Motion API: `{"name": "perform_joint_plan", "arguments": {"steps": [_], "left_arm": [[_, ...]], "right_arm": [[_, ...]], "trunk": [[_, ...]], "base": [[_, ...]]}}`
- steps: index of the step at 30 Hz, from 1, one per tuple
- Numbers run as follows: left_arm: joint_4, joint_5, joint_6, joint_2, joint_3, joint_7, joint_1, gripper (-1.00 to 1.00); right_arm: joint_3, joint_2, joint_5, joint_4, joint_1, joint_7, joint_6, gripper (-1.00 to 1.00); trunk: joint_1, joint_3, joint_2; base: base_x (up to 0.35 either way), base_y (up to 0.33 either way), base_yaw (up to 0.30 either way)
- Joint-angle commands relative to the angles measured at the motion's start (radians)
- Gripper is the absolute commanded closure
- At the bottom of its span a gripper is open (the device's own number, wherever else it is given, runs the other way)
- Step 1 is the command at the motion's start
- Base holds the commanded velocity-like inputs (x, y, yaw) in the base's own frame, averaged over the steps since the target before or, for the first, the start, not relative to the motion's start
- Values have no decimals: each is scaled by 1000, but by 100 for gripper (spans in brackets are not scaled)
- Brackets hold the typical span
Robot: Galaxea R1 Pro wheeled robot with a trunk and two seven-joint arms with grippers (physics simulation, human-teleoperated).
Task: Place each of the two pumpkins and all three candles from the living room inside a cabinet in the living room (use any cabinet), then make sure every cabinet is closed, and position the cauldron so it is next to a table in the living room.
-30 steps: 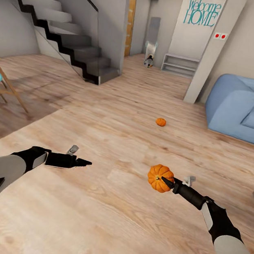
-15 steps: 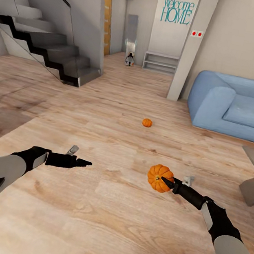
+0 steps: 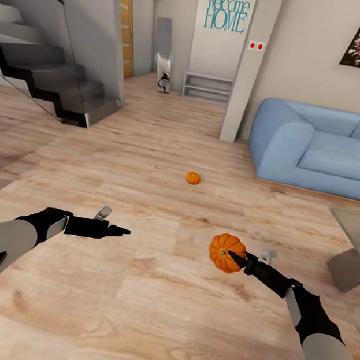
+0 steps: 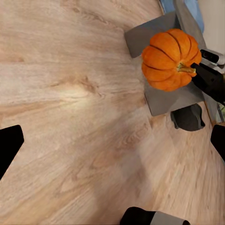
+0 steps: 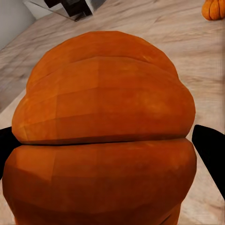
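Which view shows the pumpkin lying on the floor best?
The head view: the floor pumpkin sits whole and unobstructed on the wood floor. The right wrist view catches just part of it at the frame's edge.

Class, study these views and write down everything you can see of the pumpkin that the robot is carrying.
The carried pumpkin is bright orange, round and ribbed with dark grooves, matte like a rind, with a short tan stem pointing toward the wrist. It is held above the wooden floor, touching nothing but the right end effector, whose dark fingers close on it at the stem side. It looks whole and undamaged.
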Motion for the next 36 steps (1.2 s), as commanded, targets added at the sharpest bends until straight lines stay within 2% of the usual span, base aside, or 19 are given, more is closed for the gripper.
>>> {"name": "perform_joint_plan", "arguments": {"steps": [1, 36], "left_arm": [[0, 0, 0, 0, 0, 0, 0, -100], [2, -1, 0, 0, 0, 0, 0, -100]], "right_arm": [[-1, 0, -2, -1, 0, -1, 0, 100], [-2, 0, -3, 0, 0, -8, 0, 100]], "trunk": [[0, 0, 0], [0, 0, 0]], "base": [[318, 1, -7], [318, 0, 0]]}}
